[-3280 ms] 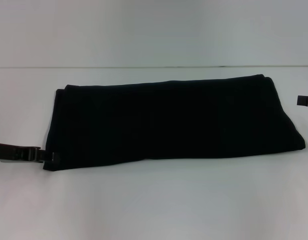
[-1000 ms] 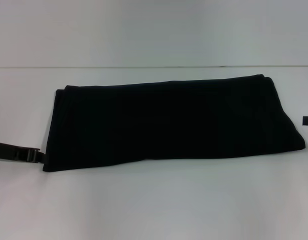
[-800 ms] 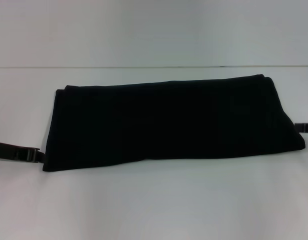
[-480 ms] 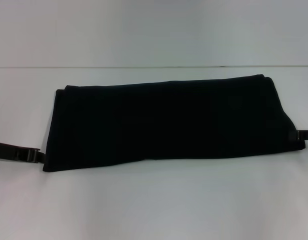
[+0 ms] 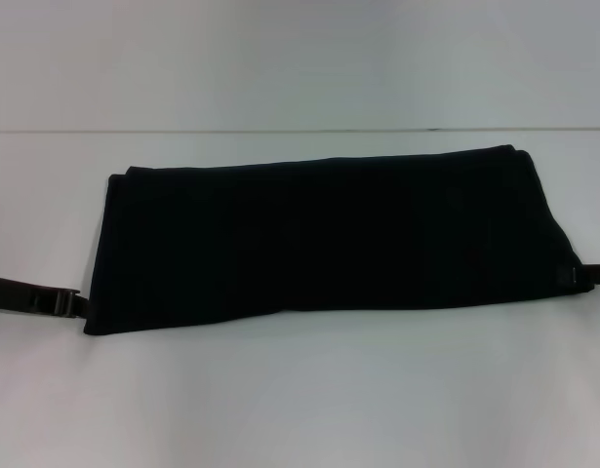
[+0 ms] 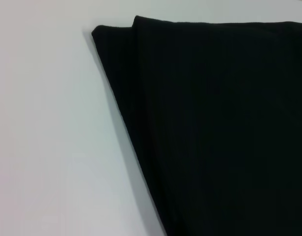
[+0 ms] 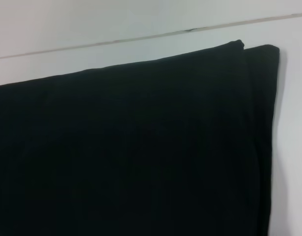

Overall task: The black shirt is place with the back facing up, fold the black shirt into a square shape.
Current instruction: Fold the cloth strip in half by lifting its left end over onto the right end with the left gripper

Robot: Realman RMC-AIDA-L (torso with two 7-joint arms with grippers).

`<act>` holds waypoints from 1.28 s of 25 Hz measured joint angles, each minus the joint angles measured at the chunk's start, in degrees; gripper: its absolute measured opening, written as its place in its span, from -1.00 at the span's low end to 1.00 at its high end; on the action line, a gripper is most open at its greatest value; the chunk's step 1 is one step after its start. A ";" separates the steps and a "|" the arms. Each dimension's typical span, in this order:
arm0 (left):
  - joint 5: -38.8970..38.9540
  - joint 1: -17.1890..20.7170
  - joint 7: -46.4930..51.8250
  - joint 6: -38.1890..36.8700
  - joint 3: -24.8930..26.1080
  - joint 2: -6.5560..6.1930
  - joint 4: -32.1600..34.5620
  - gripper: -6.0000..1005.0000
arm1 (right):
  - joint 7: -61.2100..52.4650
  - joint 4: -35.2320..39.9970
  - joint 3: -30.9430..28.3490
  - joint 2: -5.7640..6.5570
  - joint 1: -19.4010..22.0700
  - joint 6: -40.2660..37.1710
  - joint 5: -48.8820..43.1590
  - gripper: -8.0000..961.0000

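Since the earlier frames the right gripper (image 5: 584, 275) had slid in to the four-o'clock corner of the large soft black shirt (image 5: 329, 239), a long folded band mid-table, the left gripper (image 5: 70, 304) waiting at its eight-o'clock corner; neither grip was discernible, and next came, I judged, pinching both corners for the squaring fold.

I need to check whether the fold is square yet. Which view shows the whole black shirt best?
The head view: the black shirt lies there whole, a long folded band, not square. Each wrist view shows only one end's layered corner.
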State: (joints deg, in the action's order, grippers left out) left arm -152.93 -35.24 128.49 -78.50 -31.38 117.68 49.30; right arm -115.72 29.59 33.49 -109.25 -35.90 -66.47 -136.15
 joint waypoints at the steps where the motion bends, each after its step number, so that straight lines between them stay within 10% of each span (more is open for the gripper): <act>1: 0.00 0.00 0.00 0.01 0.00 0.00 0.00 -0.93 | 0.16 0.01 0.00 -0.15 -0.01 0.12 -0.01 0.31; 18: 0.03 0.11 -0.17 0.14 0.37 -0.06 0.36 -0.91 | 0.74 0.59 -2.64 0.04 1.58 -0.38 0.50 -0.88; 32: -0.16 0.64 -0.32 -0.28 1.00 -0.79 2.06 -0.90 | 1.55 0.65 -5.03 0.36 2.80 -2.60 0.63 -0.96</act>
State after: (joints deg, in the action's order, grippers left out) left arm -153.09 -34.60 128.17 -78.78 -30.38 116.90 51.36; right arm -114.17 30.24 28.46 -108.89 -33.10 -69.06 -135.52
